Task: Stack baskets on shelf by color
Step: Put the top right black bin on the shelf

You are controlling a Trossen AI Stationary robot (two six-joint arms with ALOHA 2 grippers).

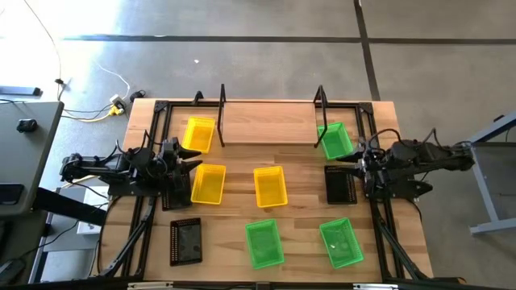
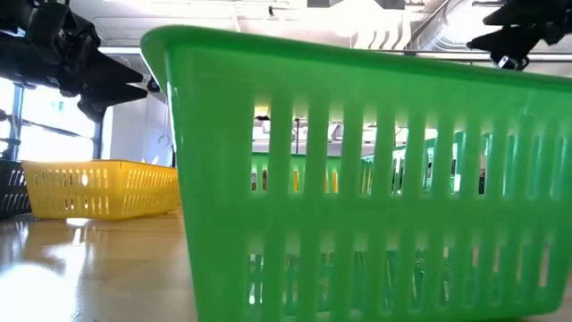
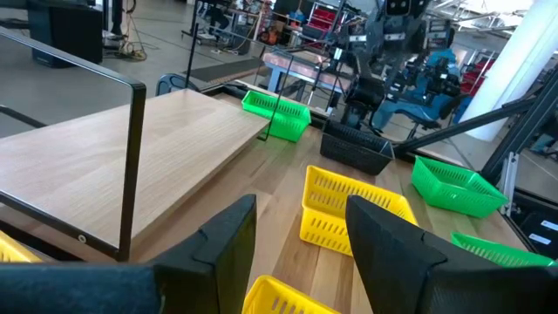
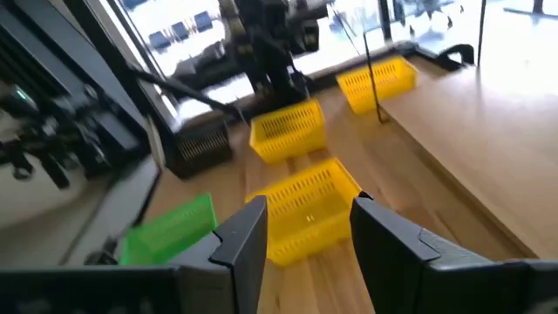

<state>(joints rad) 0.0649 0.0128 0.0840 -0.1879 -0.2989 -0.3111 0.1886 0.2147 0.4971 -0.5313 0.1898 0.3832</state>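
Six yellow and green mesh baskets: yellow basket point(image 1: 199, 134) and green basket point(image 1: 334, 140) at the shelf point(image 1: 266, 123) ends, the rest spread on the surface point(image 1: 298, 217). Probably light, thin, flexible; best pinched by a rim. Left hand point(image 3: 301, 249) and right hand point(image 4: 309, 228) open, empty. Only the high view shows the full spread; the low view mostly a green wall.

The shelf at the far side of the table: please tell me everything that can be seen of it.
The shelf is a narrow board of light wood lying along the table's far edge, with a thin black metal upright frame near each end. Its grain looks smooth and pale. A yellow basket sits at its left end beside that frame, and a green basket sits tilted at its right end, on the table beside the shelf. The middle of the board is bare. Neither gripper touches it.
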